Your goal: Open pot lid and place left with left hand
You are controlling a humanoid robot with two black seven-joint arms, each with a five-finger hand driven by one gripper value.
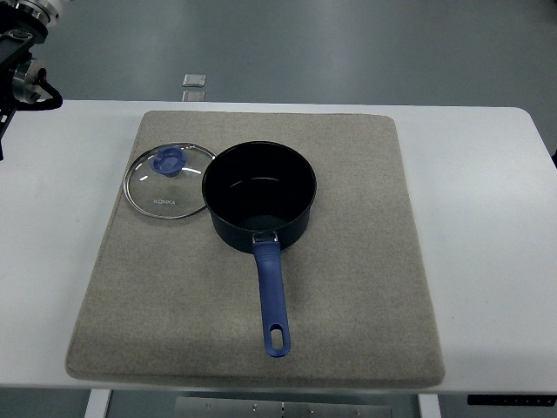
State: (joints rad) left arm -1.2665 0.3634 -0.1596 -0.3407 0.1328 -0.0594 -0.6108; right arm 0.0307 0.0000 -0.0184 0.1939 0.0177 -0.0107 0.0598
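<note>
Glass lid [169, 180] off, touching pot [259, 193]; left robot hand [26, 61] cropped, grip unclear.

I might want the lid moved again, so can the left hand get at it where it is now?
Probably yes. The lid lies flat on the mat, left of the pot, knob up. The left hand sits at the top-left corner, and nothing stands between them.

Bright even overhead light, soft shadows, sharp focus, faint lid [170, 179] glare
</note>
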